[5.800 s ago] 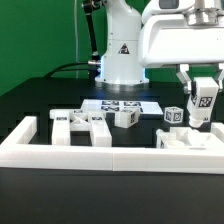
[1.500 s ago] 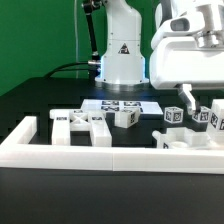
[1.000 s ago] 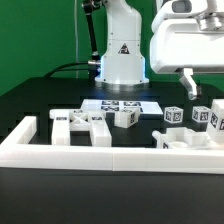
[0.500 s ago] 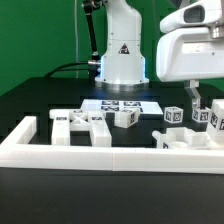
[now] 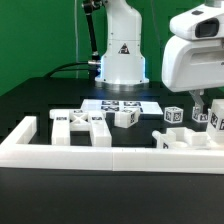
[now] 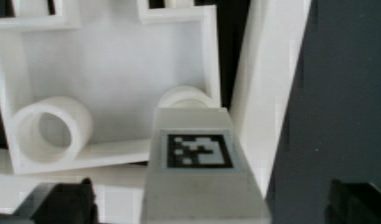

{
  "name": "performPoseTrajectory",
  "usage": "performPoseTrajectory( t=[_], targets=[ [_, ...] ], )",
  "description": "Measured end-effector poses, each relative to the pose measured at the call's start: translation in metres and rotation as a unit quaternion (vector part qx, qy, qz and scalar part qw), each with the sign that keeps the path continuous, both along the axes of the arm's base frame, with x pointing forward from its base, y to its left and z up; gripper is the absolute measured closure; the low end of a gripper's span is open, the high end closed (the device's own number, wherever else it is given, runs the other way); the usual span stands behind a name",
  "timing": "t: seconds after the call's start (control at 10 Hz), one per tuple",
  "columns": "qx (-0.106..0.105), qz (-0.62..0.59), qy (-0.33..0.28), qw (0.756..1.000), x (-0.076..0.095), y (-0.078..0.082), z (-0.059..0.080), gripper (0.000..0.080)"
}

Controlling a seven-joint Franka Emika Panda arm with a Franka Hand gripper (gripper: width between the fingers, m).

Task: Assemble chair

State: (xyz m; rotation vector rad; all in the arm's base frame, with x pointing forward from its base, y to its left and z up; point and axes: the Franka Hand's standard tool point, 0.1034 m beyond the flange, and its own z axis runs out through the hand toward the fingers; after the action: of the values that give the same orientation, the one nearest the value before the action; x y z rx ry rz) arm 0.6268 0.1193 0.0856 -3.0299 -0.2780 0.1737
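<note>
**Exterior view.** The chair is still mostly loose white parts on the black bench. One H-shaped chair back lies toward the bench edge on the exterior view's left. A small block sits mid-bench just in front of the marker board. A cluster of tagged blocks stands near a low piece toward the edge on the exterior view's right. All of it lies behind the border frame. The end effector hangs over the right-hand cluster.

**Wrist view.** The camera looks down on a tagged post standing against a white panel with a round ring. The dark fingertips are spread wide on either side of the post and hold nothing.

**Step in hand.** This looks like the release of a post just set in the seat piece, with assembly barely begun. The next move calls for a hand held at about this height that keeps the post centred, clear of the panel wall, before closing.

**Look of the parts.** They are blocky matte plastic carrying black-and-white square tags.
</note>
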Motion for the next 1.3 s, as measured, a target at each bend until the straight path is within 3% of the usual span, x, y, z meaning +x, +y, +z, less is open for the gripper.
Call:
performPoseTrajectory(
  t=[0.5, 0.7, 0.8, 0.9, 1.3],
  targets=[
    [0.001, -0.001, -0.006, 1.0, 0.0045, -0.0017, 0.0019, 0.0151],
    [0.001, -0.001, -0.006, 1.0, 0.0045, -0.002, 0.0016, 0.0387],
    [0.001, -0.001, -0.006, 1.0, 0.0045, -0.0021, 0.0016, 0.0387],
    [0.001, -0.007, -0.005, 1.0, 0.0045, -0.002, 0.0016, 0.0511],
    [-0.007, -0.092, 0.001, 0.996, 0.0042, -0.0013, 0.0013, 0.0511]
  ],
)
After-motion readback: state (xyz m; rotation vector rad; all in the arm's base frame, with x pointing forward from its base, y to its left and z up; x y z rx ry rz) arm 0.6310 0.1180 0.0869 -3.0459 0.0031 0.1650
